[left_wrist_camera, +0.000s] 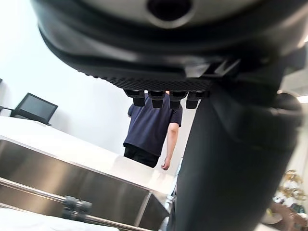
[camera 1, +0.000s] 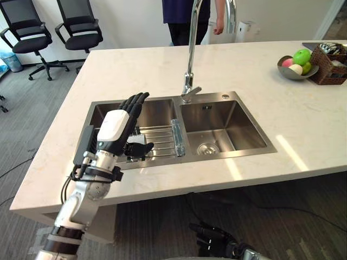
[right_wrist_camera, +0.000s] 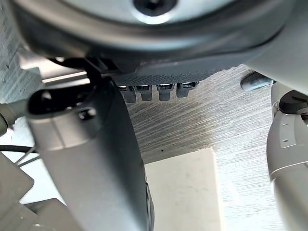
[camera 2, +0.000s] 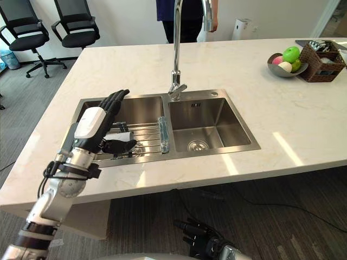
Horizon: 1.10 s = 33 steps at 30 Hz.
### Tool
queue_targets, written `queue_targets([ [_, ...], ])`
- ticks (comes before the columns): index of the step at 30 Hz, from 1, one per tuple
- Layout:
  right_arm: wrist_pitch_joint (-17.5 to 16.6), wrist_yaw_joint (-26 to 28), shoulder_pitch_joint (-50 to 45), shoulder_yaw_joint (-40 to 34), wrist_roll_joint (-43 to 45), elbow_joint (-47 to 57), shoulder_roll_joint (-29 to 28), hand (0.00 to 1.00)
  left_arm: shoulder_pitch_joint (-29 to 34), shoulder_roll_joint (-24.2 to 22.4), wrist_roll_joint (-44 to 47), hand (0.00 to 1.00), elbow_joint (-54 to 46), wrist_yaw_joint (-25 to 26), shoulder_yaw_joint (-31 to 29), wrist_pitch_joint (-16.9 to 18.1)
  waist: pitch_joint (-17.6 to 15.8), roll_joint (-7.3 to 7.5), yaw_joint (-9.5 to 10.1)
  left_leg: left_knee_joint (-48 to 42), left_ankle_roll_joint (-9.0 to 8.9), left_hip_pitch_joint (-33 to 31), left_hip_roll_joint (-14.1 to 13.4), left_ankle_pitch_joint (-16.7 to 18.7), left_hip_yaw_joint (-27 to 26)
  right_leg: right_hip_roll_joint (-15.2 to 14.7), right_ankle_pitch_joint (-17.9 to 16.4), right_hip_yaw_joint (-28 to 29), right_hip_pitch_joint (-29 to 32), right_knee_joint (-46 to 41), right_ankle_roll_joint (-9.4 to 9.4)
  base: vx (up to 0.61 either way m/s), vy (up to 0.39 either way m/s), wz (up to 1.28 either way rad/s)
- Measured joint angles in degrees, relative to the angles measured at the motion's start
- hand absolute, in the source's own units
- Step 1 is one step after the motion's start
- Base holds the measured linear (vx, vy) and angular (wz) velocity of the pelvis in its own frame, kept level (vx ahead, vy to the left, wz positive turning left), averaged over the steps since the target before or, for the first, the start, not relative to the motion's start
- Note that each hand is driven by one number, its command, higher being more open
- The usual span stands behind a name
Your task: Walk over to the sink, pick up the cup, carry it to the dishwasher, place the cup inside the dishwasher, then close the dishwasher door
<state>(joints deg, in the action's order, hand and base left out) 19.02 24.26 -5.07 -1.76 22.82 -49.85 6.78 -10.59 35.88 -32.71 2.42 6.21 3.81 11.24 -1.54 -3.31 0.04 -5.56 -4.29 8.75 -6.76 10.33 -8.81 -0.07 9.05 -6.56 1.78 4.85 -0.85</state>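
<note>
Hovering over the sink's [camera 1: 246, 130] left basin, your left hand [camera 1: 120, 125] has its fingers stretched straight and its thumb spread, with nothing in it. Your right hand [camera 1: 212, 237] hangs low under the counter [camera 1: 135, 65] edge, fingers relaxed, empty too. You're on the pickup step, I'd say: at the sink, no grasp yet. Just beneath the left hand a wire rack [camera 1: 160, 135] spans the basin. On it, right by your left thumb, lies a white thing that looks like the cup [camera 1: 178, 138], though I can't be sure. Next you'd need to slide the hand down, then curl the fingers round it. Watch the faucet [camera 1: 190, 59] rising just behind the divider, and the rack bars under your fingertips. Beyond, a person [camera 1: 187, 19] stands behind the counter. The fruit bowl [camera 1: 295, 66] and basket [camera 1: 329, 67] sit side by side, far right.
</note>
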Motion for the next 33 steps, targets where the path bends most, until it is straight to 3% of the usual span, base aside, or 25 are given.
queue_targets([
  [7,0.27,1.27,0.60,0.07,-0.67,-0.32,0.06,1.00,-9.76,4.37,3.51,1.00,10.46,-7.04,0.22,-3.55,-0.07,-0.21,-1.21,2.42,-0.18,0.58,-0.01,-0.62,-0.64,0.13,1.28,0.41,0.57,0.39,0.61,-0.12,-0.017,-0.03],
  [10,0.27,1.24,0.72,0.12,-1.35,-0.23,-0.01,1.00,-14.92,6.80,6.76,1.00,16.87,-13.23,3.87,-4.27,-0.15,-0.41,-1.62,3.35,-0.39,1.29,0.05,-1.15,-1.40,0.15,1.29,1.18,0.62,0.39,0.56,-0.05,-0.005,-0.11],
  [12,0.28,1.54,1.10,0.03,-2.38,0.27,-0.02,1.00,-17.04,8.62,7.75,1.00,21.19,-18.31,6.84,-4.78,-0.36,-0.78,-3.15,3.94,-0.65,1.48,0.02,-1.55,-1.93,0.35,1.39,1.71,0.97,0.38,0.64,-0.01,0.000,-0.12],
  [17,0.27,2.24,1.60,-0.33,-2.73,1.24,0.80,1.00,-20.03,8.68,10.20,1.00,25.50,-27.84,11.00,-5.17,-1.12,-2.07,-4.83,4.74,-0.74,2.41,-0.14,-1.77,-3.09,0.98,2.06,2.98,1.21,0.07,0.71,0.04,0.039,-0.15],
  [20,0.18,2.50,1.94,-1.42,-2.73,1.22,1.05,1.00,-22.31,8.71,11.11,1.00,26.76,-30.99,11.41,-5.23,-1.54,-2.75,-5.66,5.21,-0.77,2.81,-0.15,-1.79,-3.42,1.15,2.03,3.27,1.21,0.05,0.68,0.06,0.072,-0.06],
  [27,-0.15,2.41,1.95,-2.43,-2.71,1.06,2.02,1.00,-26.03,12.22,11.27,1.00,30.14,-31.80,12.91,-5.51,-1.57,-2.75,-6.81,5.23,-0.78,3.44,0.15,-1.77,-4.60,1.19,2.07,4.48,1.18,0.06,0.64,0.00,0.040,-0.09],
  [33,-0.34,2.73,2.05,-2.62,-2.71,1.06,2.01,1.00,-26.04,12.22,10.67,1.00,35.62,-33.13,13.57,-5.61,-1.82,-2.72,-7.36,5.04,-1.05,3.69,-0.02,-1.38,-5.88,1.50,2.01,5.44,1.22,0.09,0.48,-0.06,0.013,-0.08],
])
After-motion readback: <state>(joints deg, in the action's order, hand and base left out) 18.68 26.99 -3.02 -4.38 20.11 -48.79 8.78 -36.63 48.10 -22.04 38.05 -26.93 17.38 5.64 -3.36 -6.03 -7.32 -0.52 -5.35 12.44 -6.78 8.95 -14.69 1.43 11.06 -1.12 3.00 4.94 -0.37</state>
